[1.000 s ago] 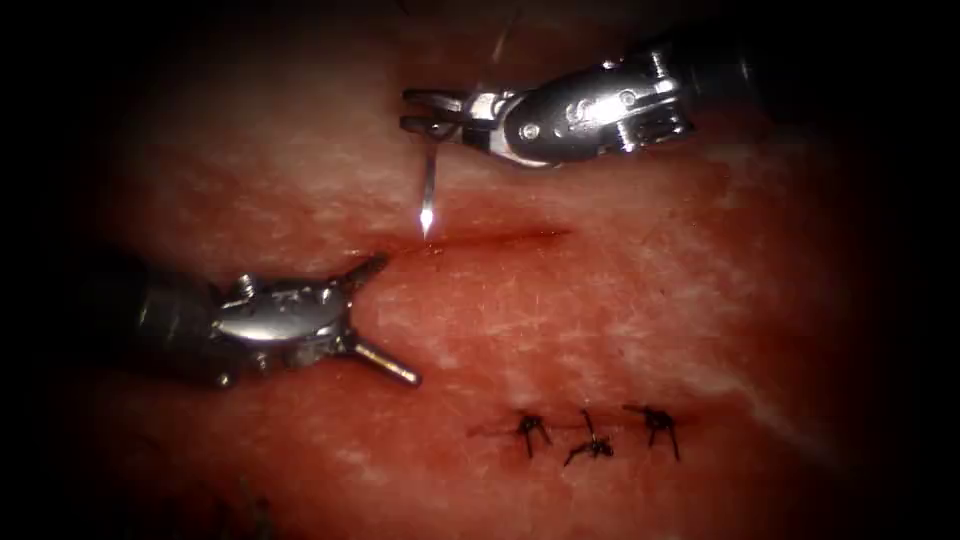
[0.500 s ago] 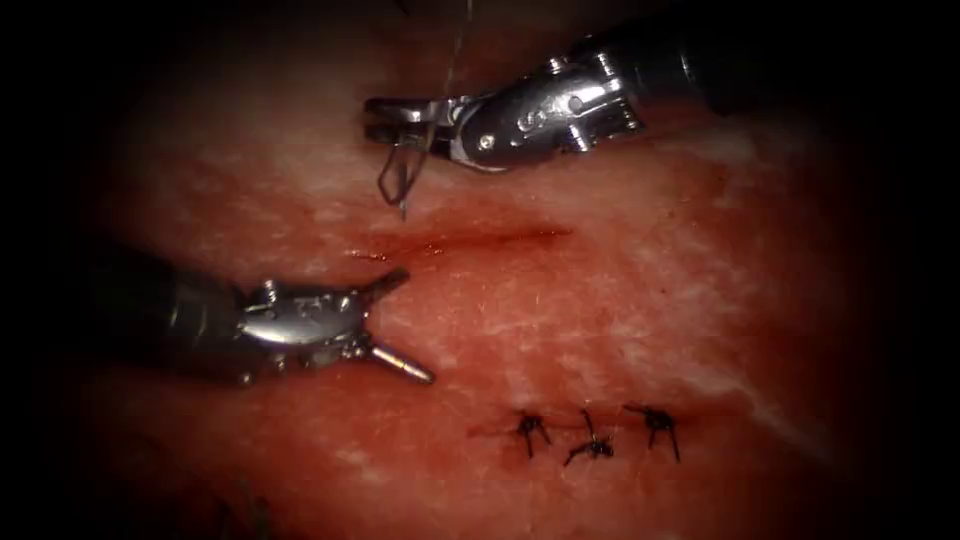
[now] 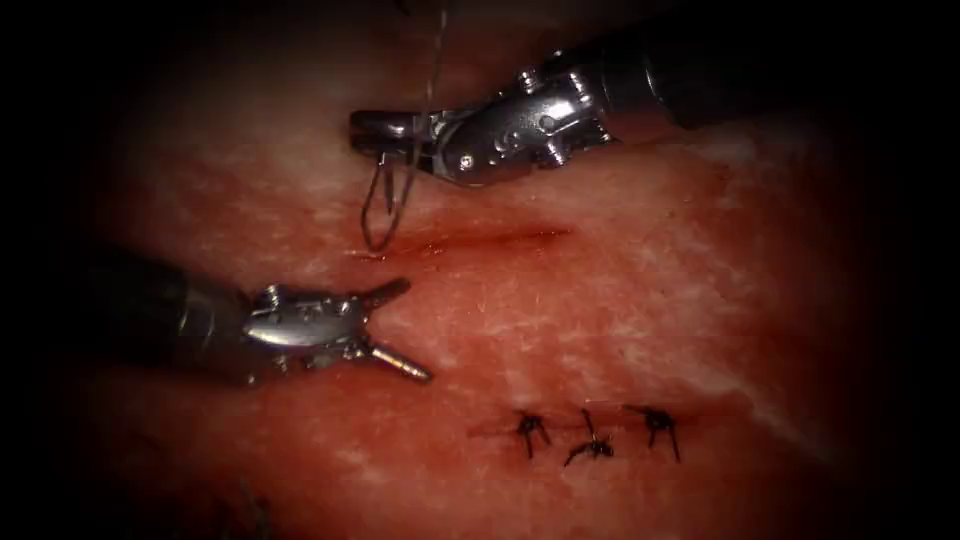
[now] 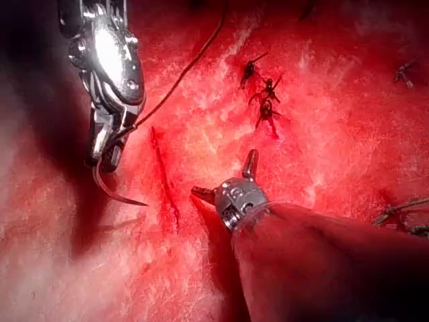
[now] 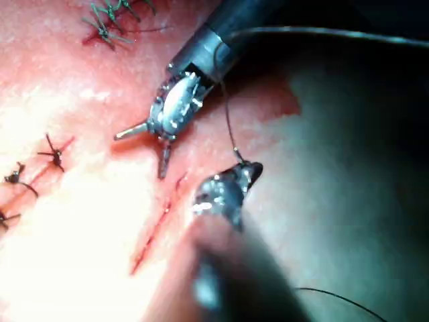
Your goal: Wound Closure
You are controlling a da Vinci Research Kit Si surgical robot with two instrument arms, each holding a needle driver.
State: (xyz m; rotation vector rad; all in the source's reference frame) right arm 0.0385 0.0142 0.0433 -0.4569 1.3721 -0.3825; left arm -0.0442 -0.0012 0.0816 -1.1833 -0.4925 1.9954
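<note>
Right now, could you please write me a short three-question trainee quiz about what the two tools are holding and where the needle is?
1. True or false: the left tool has its jaws shut on the tissue.
2. Which tool holds the needle? A) the left tool B) the right tool C) neither
3. Fill in: the needle's tip hangs free above the ____, beside the open cut.

Key
1. False: its jaws are spread open and hold nothing.
2. B: the right tool's jaws are shut on the needle near its thread end, with the thread leading away upward.
3. Tissue: the needle is not in it.
</note>
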